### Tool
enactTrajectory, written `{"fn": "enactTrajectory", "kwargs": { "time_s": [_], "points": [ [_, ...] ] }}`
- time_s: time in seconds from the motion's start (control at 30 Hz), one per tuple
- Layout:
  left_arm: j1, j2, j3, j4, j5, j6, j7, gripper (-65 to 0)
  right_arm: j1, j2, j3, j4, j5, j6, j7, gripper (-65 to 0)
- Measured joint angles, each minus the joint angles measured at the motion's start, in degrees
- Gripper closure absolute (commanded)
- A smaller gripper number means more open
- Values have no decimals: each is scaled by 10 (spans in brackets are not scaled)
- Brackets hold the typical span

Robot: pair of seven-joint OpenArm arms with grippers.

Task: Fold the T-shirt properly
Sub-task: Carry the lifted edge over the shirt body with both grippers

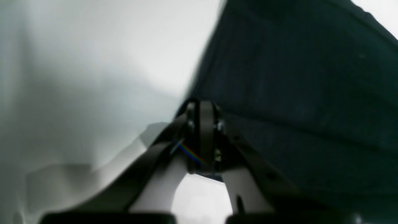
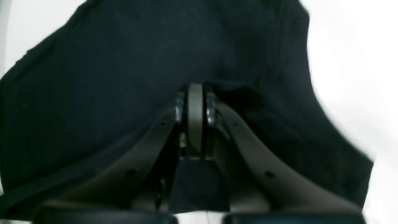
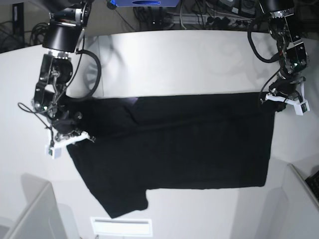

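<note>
Folding the black short-sleeved cloth T-shirt (image 3: pixel 184 154) on the white counter (image 3: pixel 174 59)

It lies across the centre, a band folded along its top; both arms' jaws are clenched on its cloth at that band's ends. Next probably calls for laying the band flat and releasing; blue plastic (image 3: pixel 144 2) sits clear, top centre.
</note>
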Motion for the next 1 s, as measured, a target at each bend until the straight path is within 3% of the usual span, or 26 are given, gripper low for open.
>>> {"fn": "enactTrajectory", "kwargs": {
  "time_s": [0.27,0.47,1.0],
  "points": [
    [-8,3,2,-27,0,0,2,0,17,1,-2,-19,-3,0,-1,0],
    [-23,2,2,-33,0,0,4,0,28,8,-42,-24,0,0,1,0],
    [-55,-7,8,-60,0,0,6,0,24,10,-39,-31,-2,0,2,0]
  ]
}}
